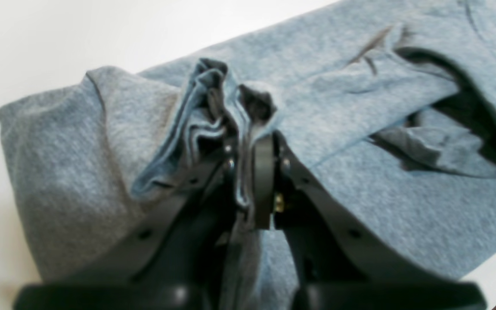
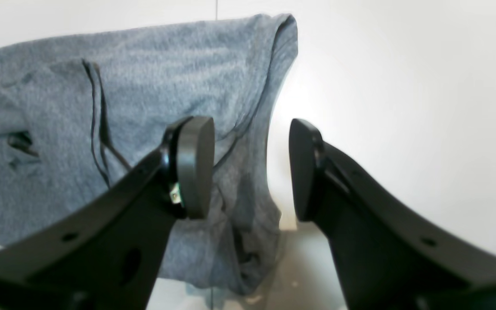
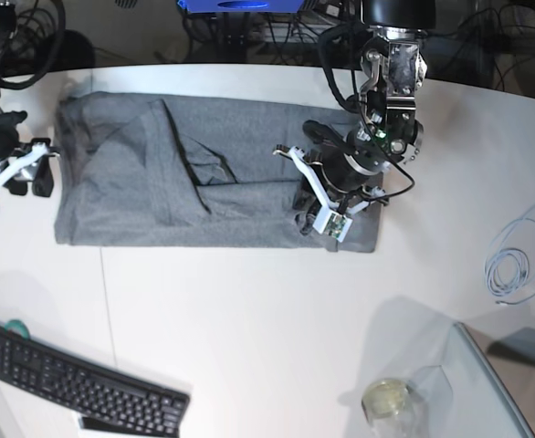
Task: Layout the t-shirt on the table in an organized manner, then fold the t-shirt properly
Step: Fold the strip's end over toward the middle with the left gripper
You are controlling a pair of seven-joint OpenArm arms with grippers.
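The grey t-shirt lies spread across the far part of the white table, with loose folds and creases along its middle. My left gripper is shut on a bunched ridge of the t-shirt near its right end; in the base view this left gripper sits low over the cloth. At the shirt's other end my right gripper stands open above the edge of the t-shirt, holding nothing. The base view shows that right gripper just beside the shirt's left border.
A black keyboard lies at the front left. At the front right a glass jar stands next to a clear glass panel. A coiled pale cable rests at the right. Dark cables run behind the table.
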